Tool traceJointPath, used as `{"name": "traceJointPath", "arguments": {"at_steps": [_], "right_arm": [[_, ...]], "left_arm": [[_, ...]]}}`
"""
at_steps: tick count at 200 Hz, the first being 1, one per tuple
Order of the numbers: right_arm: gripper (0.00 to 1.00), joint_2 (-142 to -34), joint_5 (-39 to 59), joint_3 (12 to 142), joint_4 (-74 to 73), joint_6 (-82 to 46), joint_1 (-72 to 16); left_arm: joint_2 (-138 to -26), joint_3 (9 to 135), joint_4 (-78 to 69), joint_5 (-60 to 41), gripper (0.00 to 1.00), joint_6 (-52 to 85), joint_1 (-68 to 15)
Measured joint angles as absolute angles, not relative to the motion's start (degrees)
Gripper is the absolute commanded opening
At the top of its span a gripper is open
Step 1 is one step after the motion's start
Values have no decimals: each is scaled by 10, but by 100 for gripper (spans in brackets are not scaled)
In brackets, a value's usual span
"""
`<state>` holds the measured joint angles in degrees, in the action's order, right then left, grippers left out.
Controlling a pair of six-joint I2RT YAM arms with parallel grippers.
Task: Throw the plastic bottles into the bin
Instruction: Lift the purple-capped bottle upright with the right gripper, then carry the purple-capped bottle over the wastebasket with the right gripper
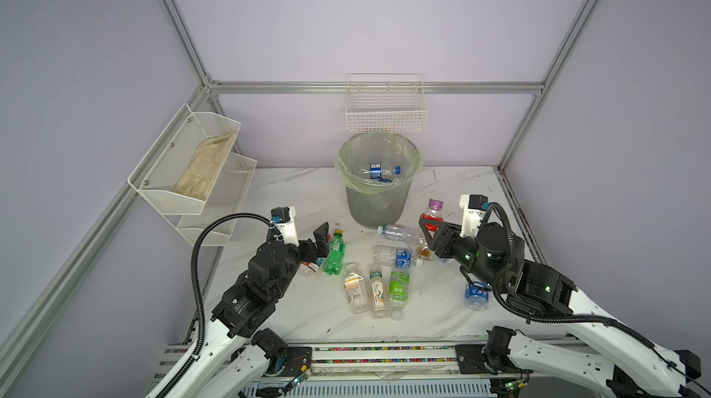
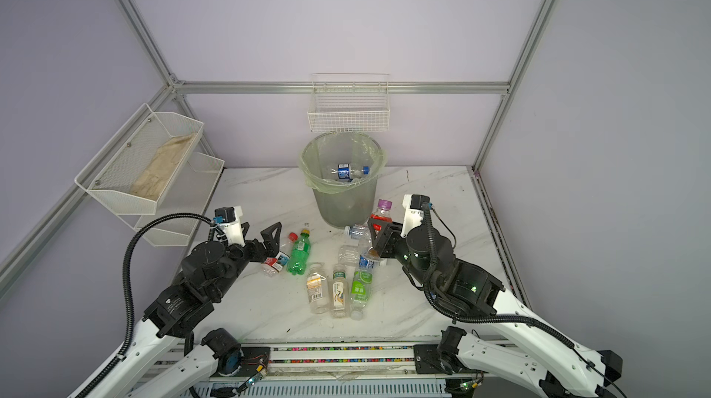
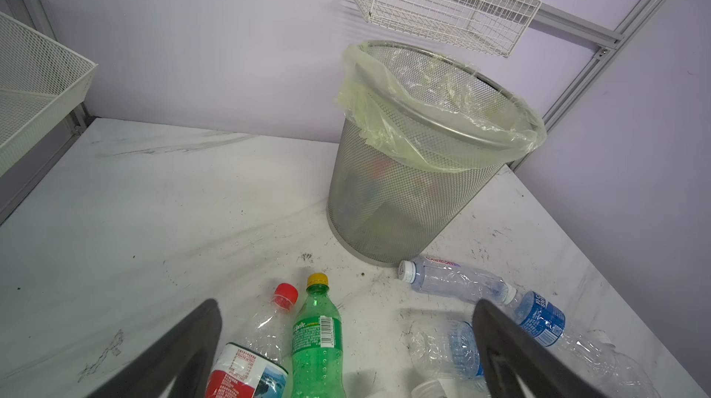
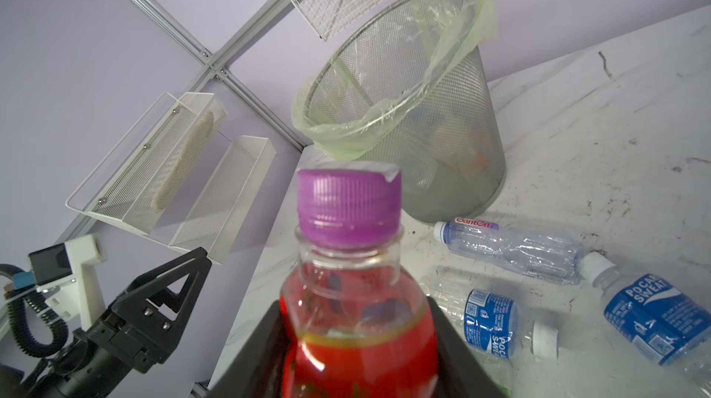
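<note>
Now, the right jaws are clamped on the red bottle with a purple cap (image 4: 348, 300), one jaw on each side of its body, as my right wrist view shows. In both top views this bottle (image 1: 433, 213) is held upright just beside the bin (image 1: 377, 207), on the side toward the right edge of the surface (image 1: 292, 192). Its base is clear of the surface.

The left jaws are wide apart and hold nothing. They hang above the green bottle (image 3: 317, 342) and a crushed bottle with a red cap (image 3: 257, 350). These two lie side by side near the left edge, caps pointing to the far edge.

The bin stands at the middle of the far edge, with a pale green bag folded over its rim. Inside it lies a blue-label bottle (image 1: 379, 171). At the foot of the bin lies a clear bottle with a white cap (image 1: 396, 231), and just nearer to me a second blue-label bottle (image 1: 398, 257).

Toward the near edge three bottles lie side by side: an orange-label bottle (image 1: 354, 288), a white-label bottle (image 1: 378, 291) and a green-label bottle (image 1: 398, 288). A third blue-label bottle (image 1: 476, 294) lies partly under the right arm, near the right edge.

On the back wall above the bin hangs a white wire basket (image 1: 386, 115). On the left wall is a white mesh shelf (image 1: 192, 192) with a pale cloth (image 1: 206, 169) in its upper tier.
</note>
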<state>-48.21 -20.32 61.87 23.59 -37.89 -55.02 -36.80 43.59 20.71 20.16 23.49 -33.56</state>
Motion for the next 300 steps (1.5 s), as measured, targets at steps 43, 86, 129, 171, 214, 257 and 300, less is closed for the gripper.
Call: {"name": "traceJointPath", "arguments": {"at_steps": [43,86,129,171,214,257,300], "right_arm": [[0,-475,-247,677,244,-341,-550],[0,-484,-277,714,246,-305,-550],[0,-535,-307,771,231,-265,-550],[0,-670,-341,914,224,-217,-550],[50,-885,-241,1114,240,-202,-443],[97,-1095,-167,1312,363,-193,-386],[97,-973,-147,1133,359,-187,-396]], "left_arm": [[-371,436,207,199,100,238,-336],[-370,432,207,195,100,247,-336],[-364,427,208,182,100,261,-336],[-341,425,224,171,100,270,-336],[-321,425,244,162,100,279,-336],[-302,425,271,163,100,280,-336],[-303,425,279,167,100,279,-336]]}}
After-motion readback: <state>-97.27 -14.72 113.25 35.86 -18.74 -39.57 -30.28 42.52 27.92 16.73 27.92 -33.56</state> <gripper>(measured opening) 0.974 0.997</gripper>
